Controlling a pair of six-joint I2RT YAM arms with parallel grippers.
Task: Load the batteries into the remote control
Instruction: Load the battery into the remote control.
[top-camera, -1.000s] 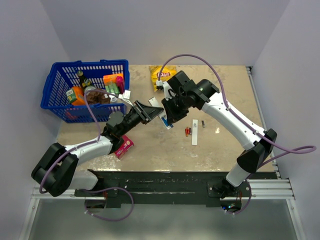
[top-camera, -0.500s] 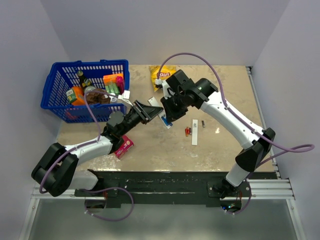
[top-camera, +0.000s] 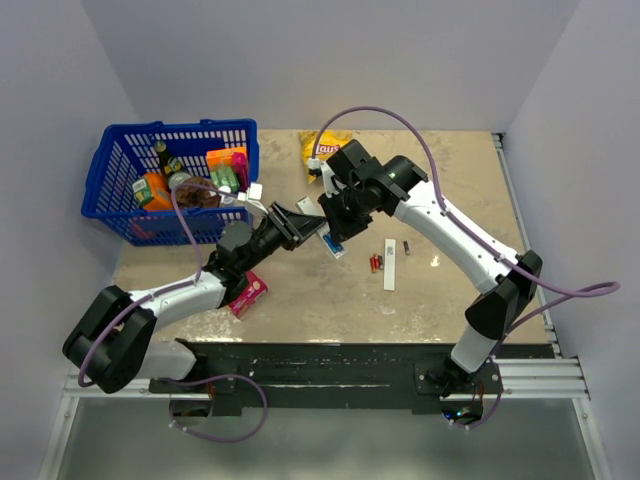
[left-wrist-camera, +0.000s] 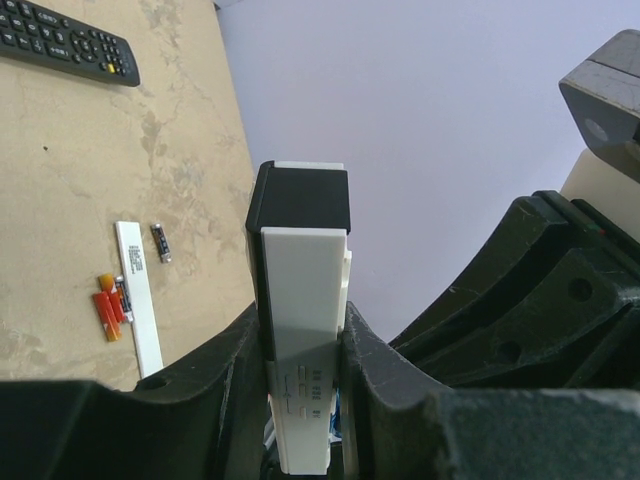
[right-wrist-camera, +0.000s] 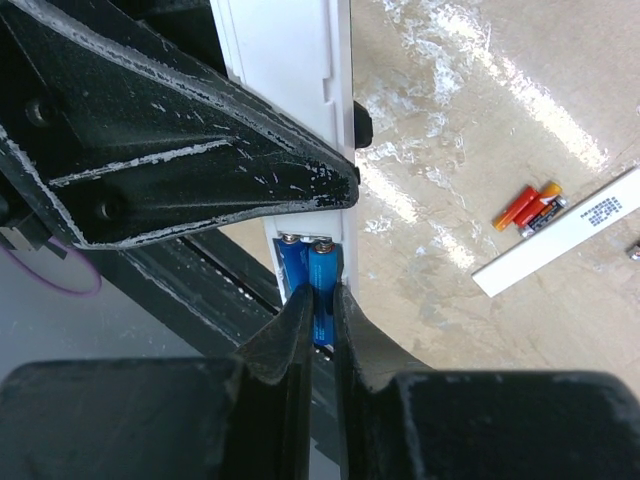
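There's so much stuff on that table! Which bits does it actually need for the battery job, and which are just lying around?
Needed: white remote, blue batteries, white back cover.
Lying about: blue basket, yellow chip bag, black remote, pink box, red and orange batteries.

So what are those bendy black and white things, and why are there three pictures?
They are two robot arms bolted to a beige table. One picture looks down from above; the other two come from small cameras on the arms' wrists. The left gripper clamps a slim white stick remote control, holding it up. The right gripper pinches a small blue battery in the remote's open end, beside another blue one. On the table lie a long white back strip, tiny red and orange batteries, a blue plastic basket of groceries, a yellow crisp bag and a pink box.
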